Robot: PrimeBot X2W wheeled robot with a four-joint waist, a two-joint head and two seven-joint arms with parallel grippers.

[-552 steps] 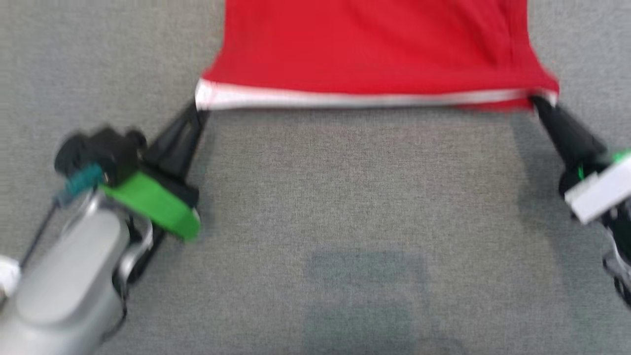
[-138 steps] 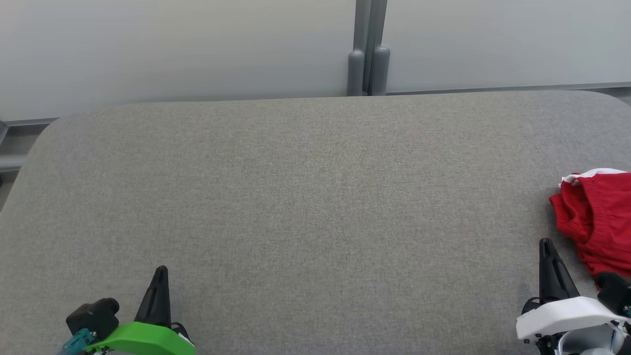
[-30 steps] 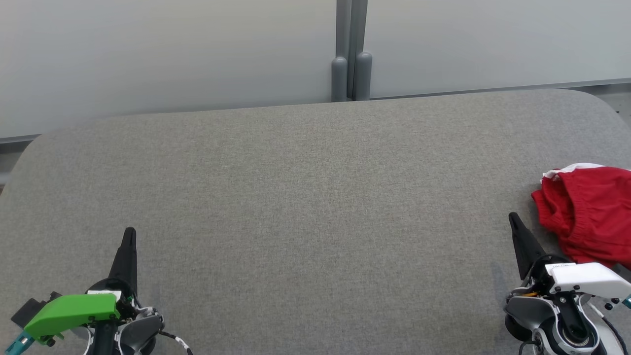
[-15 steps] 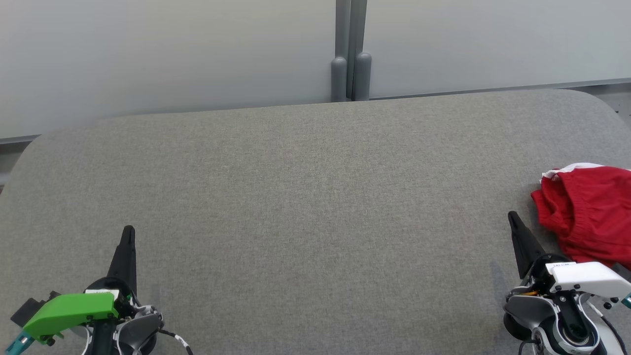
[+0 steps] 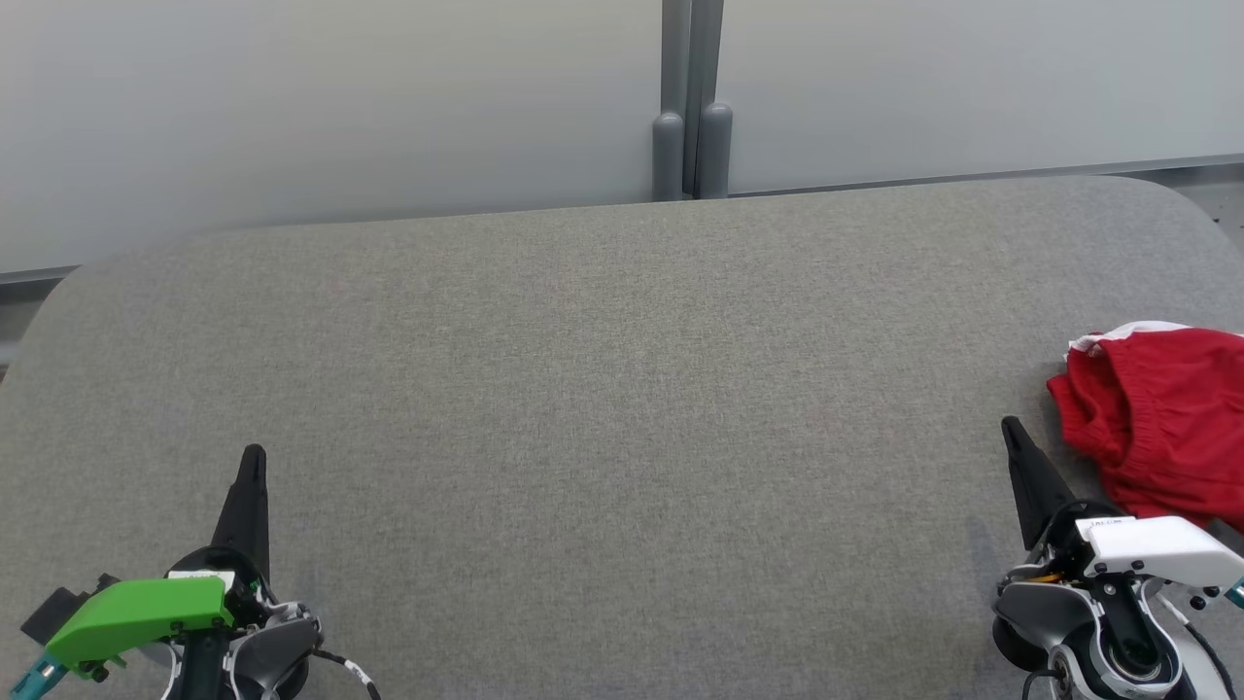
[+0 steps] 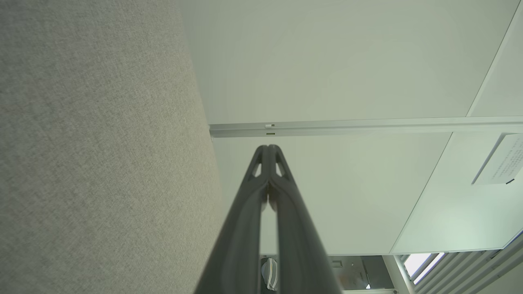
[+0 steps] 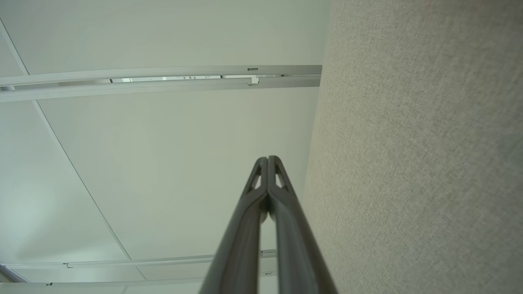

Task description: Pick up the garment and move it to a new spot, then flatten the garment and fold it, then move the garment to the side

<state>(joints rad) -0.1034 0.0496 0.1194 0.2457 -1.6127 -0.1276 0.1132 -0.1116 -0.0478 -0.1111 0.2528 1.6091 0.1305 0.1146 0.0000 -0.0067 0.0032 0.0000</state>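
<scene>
Left gripper (image 5: 254, 459): closed and empty, its two dark fingers pressed together. It hovers low over the near left part of the table (image 5: 622, 389), far from the cloth.
Right gripper (image 5: 1012, 432): also closed, holding nothing. Its tip stands just beside the garment and, as far as I can judge, does not touch it.
Garment (image 5: 1157, 418): red with a white trim, lying folded in a compact stack at the right side of the table. The head view cuts off its right part, so I cannot tell if some of it hangs over the table edge.
Stage, as I judge it: the garment is already at the side, so the task looks close to its end. The stack looks more folded than crumpled.
Risk 1, snagging: if the right arm moves to its right or forward, the finger tip can catch a loose fold and drag the cloth.
Risk 2, slipping off: the cloth is soft and lies near the right border. A small push, or its own weight if a part hangs down, can pull it off the table.
Risk 3, fold opening: loose layers can spread when they are disturbed, and then the folding is lost.
Risk 4, failed regrasp: if a new grasp is needed, the jaws must open first. A closed tip only pushes the cloth away.
Surroundings: pale wall panels (image 5: 340, 107) and a grey post (image 5: 690, 97) stand behind the table, well apart from both arms, so I expect no collision there.
</scene>
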